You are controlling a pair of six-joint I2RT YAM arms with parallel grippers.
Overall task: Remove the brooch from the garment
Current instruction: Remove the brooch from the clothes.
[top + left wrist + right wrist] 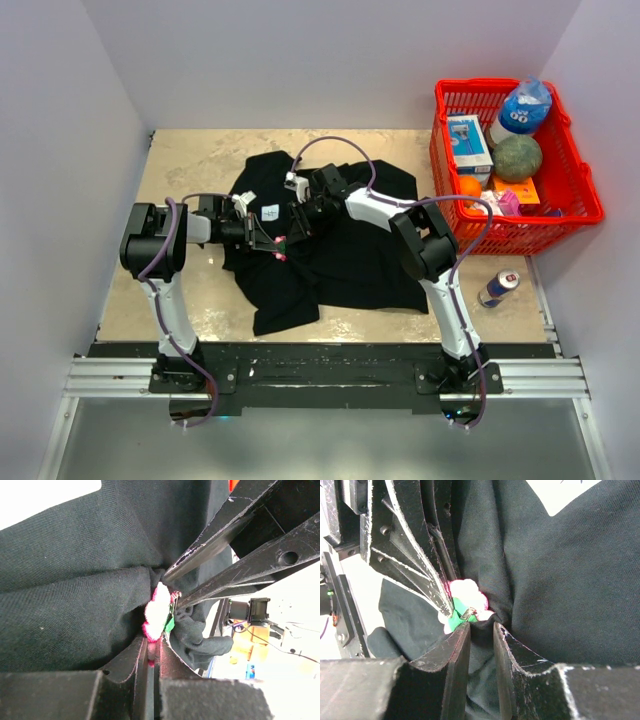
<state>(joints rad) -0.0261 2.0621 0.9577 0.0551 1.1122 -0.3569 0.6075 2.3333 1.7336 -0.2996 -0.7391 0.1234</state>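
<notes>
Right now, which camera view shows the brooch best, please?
The right wrist view: the brooch is close, with pink edge, green part and clasp visible. Left wrist shows it overexposed; top external, a speck.

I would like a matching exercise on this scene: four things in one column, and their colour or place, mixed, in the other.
1. brooch
2. shirt
3. basket
4. drink can

a. red, at the table's far right
b. black, spread mid-table
c. standing on the table beside the basket
d. pink, on the shirt

Pairs: 1-d, 2-b, 3-a, 4-c
</notes>
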